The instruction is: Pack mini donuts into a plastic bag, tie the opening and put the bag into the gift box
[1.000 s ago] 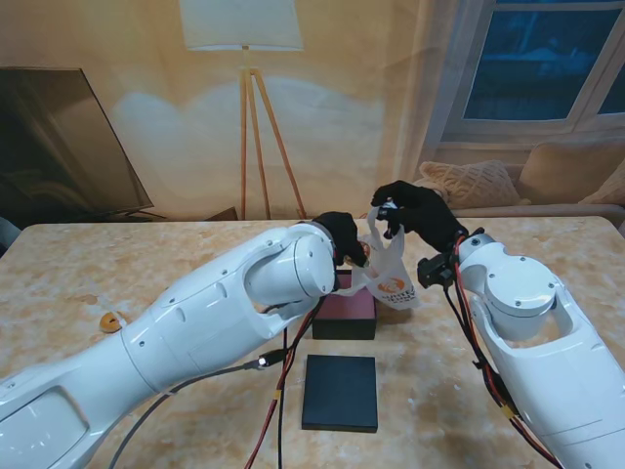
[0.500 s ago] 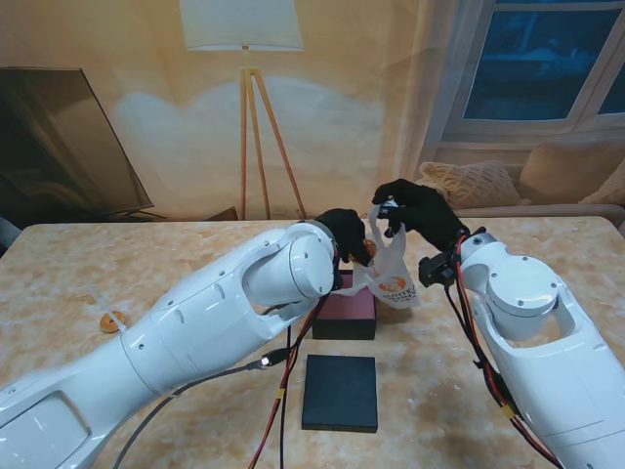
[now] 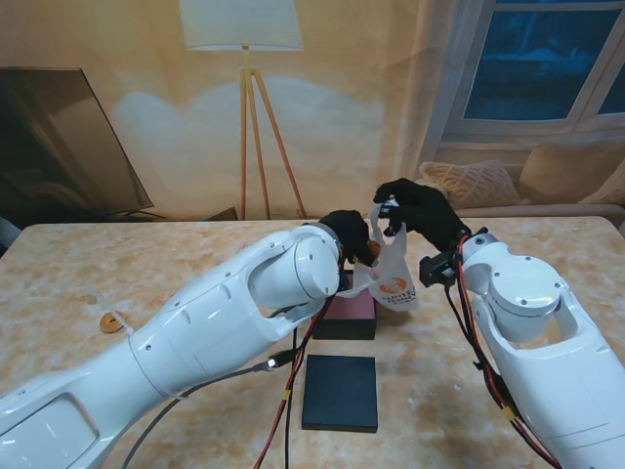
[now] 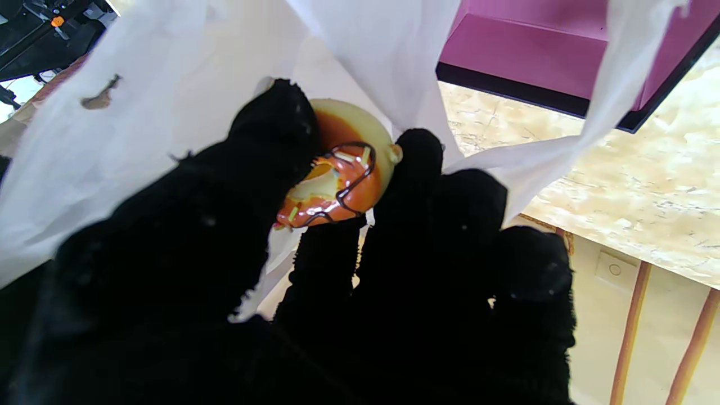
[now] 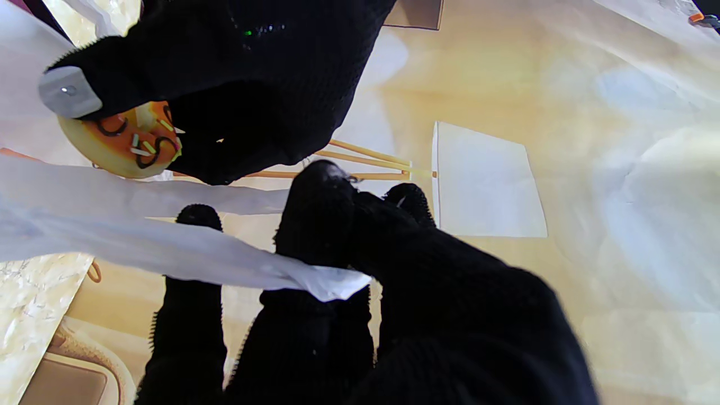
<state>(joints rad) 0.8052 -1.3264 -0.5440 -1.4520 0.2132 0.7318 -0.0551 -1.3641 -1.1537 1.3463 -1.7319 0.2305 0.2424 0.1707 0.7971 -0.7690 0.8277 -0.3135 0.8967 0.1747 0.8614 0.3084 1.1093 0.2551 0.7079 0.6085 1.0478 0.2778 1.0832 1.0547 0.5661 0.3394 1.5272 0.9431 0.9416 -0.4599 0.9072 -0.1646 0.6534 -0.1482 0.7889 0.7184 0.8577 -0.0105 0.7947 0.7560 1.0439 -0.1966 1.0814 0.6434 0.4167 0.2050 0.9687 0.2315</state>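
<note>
- The black-gloved left hand point(image 3: 349, 234) pinches an orange-glazed mini donut with dark icing squiggles point(image 4: 337, 169) between thumb and fingers, at the mouth of the thin white plastic bag with an orange logo point(image 3: 391, 274).
- The black-gloved right hand point(image 3: 415, 210) grips the bag's upper edge, holding it raised above the marble-patterned table point(image 3: 488, 391).
- The bag hangs over the open gift box with a magenta interior point(image 3: 347, 313); its flat black lid point(image 3: 340, 392) lies nearer to me.
- A second small donut point(image 3: 111, 321) sits well apart on the table's left side.
</note>
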